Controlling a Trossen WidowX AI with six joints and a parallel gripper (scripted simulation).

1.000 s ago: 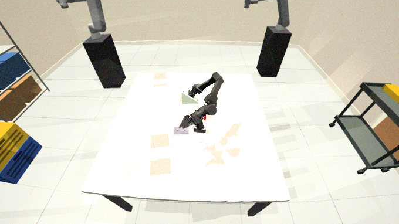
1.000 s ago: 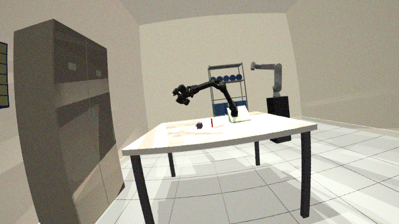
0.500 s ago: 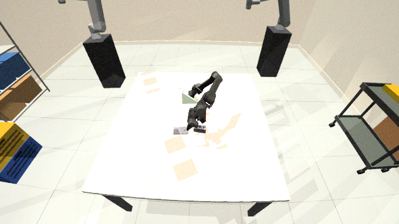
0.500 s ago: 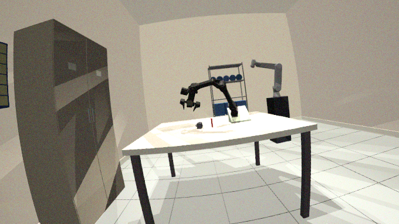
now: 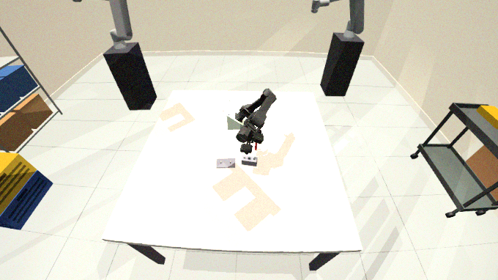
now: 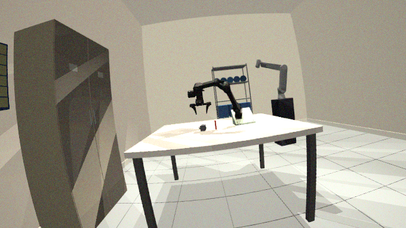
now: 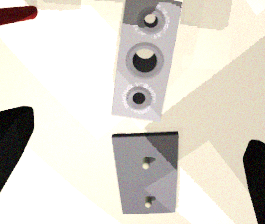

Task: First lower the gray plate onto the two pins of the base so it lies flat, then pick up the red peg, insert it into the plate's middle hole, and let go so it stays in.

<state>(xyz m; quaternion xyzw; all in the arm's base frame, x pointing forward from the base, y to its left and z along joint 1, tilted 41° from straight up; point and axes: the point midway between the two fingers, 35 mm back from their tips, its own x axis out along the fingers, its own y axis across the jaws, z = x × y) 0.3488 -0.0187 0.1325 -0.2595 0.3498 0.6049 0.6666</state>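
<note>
While the gripper (image 6: 200,110) hangs above the table (image 5: 206,221) with jaws spread wide and nothing between them, the wrist view looks straight down on the parts. Taking the base (image 7: 145,171) as landmark: red peg (image 7: 10,15) well off to its upper left, gray plate (image 7: 145,62) just beyond its far edge, apart, flat on the table. Two pins of the base bare; three plate holes in line with them.

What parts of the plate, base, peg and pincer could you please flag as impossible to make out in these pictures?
- Red peg, wrist view: cut off by the left edge, so its full length is unseen.
- Pincer behind the fingertips, wrist view: cut off by the bottom and side edges.
- Gray plate holes and base pins, top view: too small to resolve.
- Plate, exterior view: too small to find on the table.
</note>
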